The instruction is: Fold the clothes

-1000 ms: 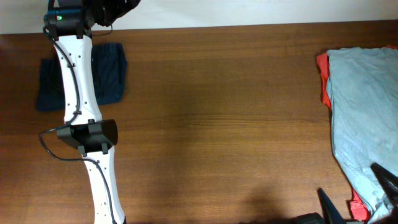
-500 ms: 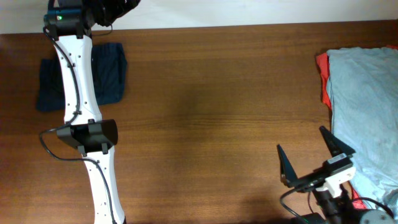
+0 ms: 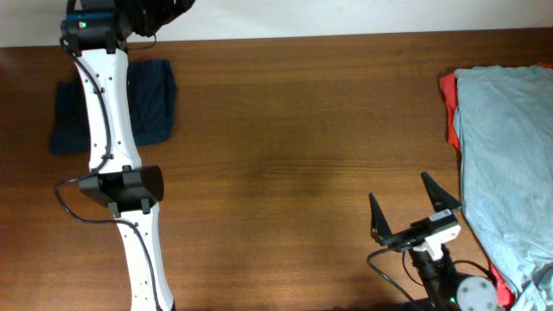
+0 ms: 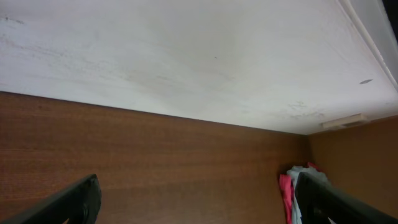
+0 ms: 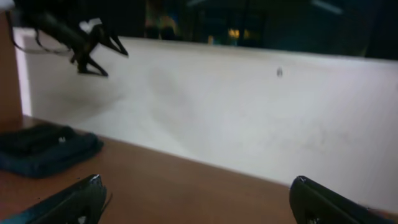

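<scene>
Overhead, the right gripper (image 3: pixel 406 210) hangs near 5 o'clock above the bare wood of the table (image 3: pixel 285 130). Its two fingers (image 3: pixel 376 223) are spread wide in a V with nothing between them. Its wrist camera agrees: both dark fingers stand far apart at the lower corners, with tabletop, a white wall (image 5: pixel 249 118), the navy garment and the left gripper ahead.

At 3 o'clock from it lies a pile of two garments. One light grey-blue garment (image 3: pixel 505 147) is spread loosely on top, running off the right edge. One red garment (image 3: pixel 449 112) peeks out beneath it along the left side and again at the lower corner.

The left gripper (image 4: pixel 198 180) is up at 11 o'clock, at the table's far edge. It is likewise released and empty, fingers wide apart, facing along the wood towards that distant pile.

Under the white left arm (image 3: pixel 108 112), at 10 o'clock, rests one navy garment (image 3: pixel 155 104), folded into a neat rectangle and flat on the table. That makes three garments in view.
</scene>
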